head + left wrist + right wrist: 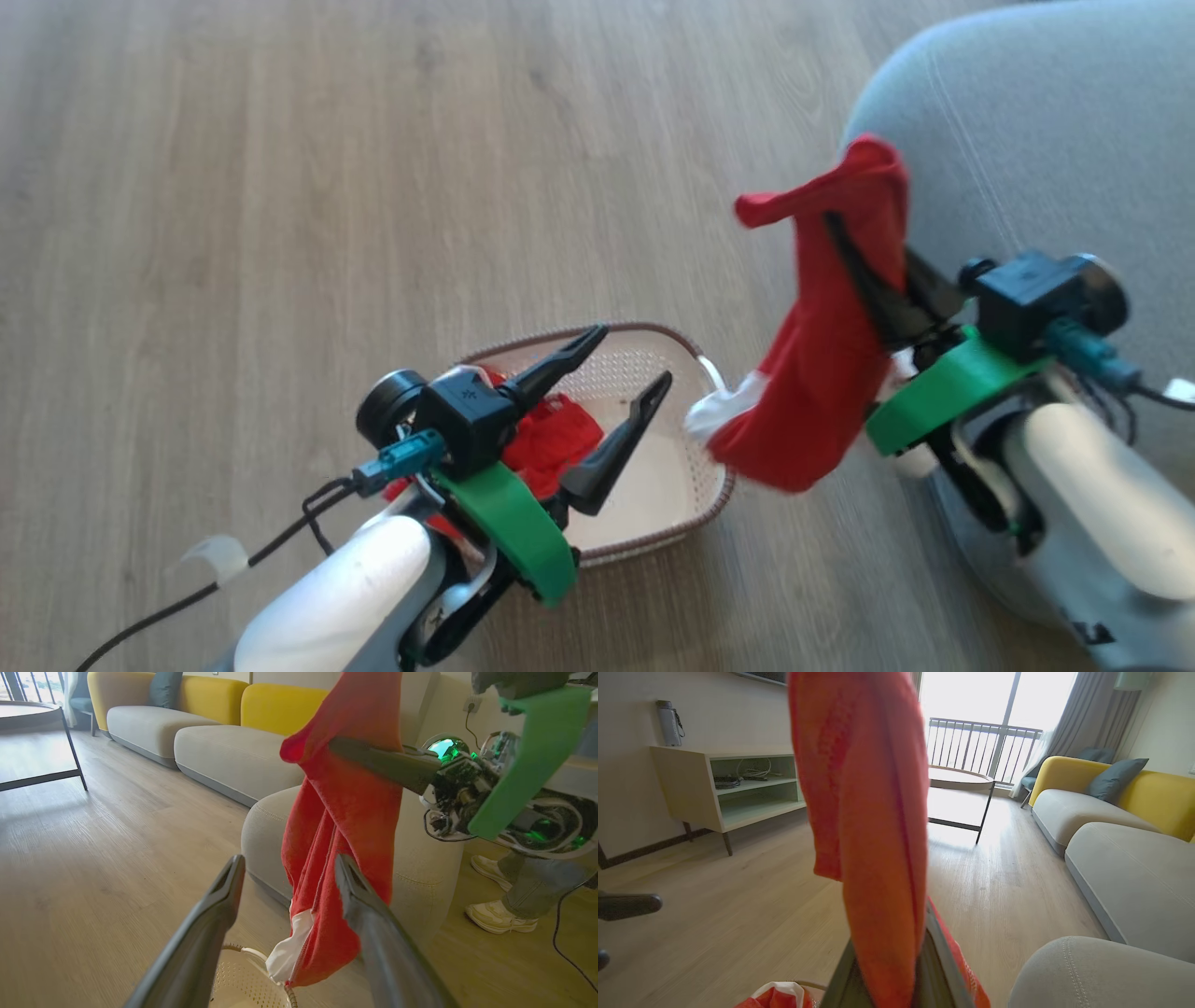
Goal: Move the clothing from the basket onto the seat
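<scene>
Head view: clothing (553, 439) in basket (653, 333) | left claw (631, 356) spread, empty | right claw (864, 245) pinching jersey (810, 397)

Pale wood-plank floor (280, 187) throughout; right wrist view: bright window (966, 695) with dark railing (980, 737) top centre, grey curtain (1083, 718) upper right; low dark-framed table (959, 778) centre; open cream shelf unit (691, 793) left, against pale wall (626, 788); grey sofa (1064, 807), yellow backs, 1 blue-grey cushion (1113, 777), right
</scene>
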Motion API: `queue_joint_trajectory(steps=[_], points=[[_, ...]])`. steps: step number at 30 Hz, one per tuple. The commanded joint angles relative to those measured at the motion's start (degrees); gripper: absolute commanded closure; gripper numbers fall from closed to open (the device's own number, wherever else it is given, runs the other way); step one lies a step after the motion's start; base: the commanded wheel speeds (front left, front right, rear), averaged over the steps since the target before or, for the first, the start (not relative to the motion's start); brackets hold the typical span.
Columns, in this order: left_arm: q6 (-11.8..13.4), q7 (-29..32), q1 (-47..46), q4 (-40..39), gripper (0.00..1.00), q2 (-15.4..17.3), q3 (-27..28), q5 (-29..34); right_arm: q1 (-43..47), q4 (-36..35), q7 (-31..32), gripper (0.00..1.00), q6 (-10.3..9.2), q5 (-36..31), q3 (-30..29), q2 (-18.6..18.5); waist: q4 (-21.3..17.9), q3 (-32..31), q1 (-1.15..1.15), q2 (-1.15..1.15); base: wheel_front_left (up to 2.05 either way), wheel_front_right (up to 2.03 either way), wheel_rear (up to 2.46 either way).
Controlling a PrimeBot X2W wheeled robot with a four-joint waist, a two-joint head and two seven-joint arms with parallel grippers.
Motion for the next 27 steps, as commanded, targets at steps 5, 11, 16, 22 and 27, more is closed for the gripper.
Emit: queue_joint_trajectory(steps=[5, 11, 16, 22, 27], points=[[-0.5, -1.4, -2.9, -0.9, 0.00, 0.2, 1.8, 1.2, 1.3, -5.2, 2.4, 1.00, 0.40, 0.2, -4.4, -0.6, -1.3, 3.5, 0.00, 0.00, 0.00, 0.00, 0.00], [-1.1, -1.8, -5.2, -1.1, 0.00, 0.0, 2.0, 1.3, 0.5, -6.5, 5.2, 1.00, 0.40, 0.7, -12.3, 0.5, 0.6, 9.3, 0.00, 0.00, 0.00, 0.00, 0.00], [-1.8, -2.4, -7.6, -0.6, 0.00, 0.5, 2.2, 2.0, -6.0, -4.0, 7.5, 1.00, 0.40, 0.3, -20.1, 1.9, 2.5, 15.1, 0.00, 0.00, 0.00, 0.00, 0.00], [-2.7, -4.2, -10.8, 1.0, 0.00, 0.4, 2.9, 2.2, -22.7, 2.3, 13.4, 1.00, 0.40, -0.4, -36.0, 2.5, 6.1, 21.8, 0.00, 0.00, 0.00, 0.00, 0.00], [-3.1, -5.8, -12.4, 3.0, 0.00, -1.0, 4.1, 1.2, -37.6, 7.4, 18.4, 1.00, 0.40, -6.3, -46.9, 1.6, 10.0, 25.9, 0.00, 0.00, 0.00, 0.00, 0.00]])
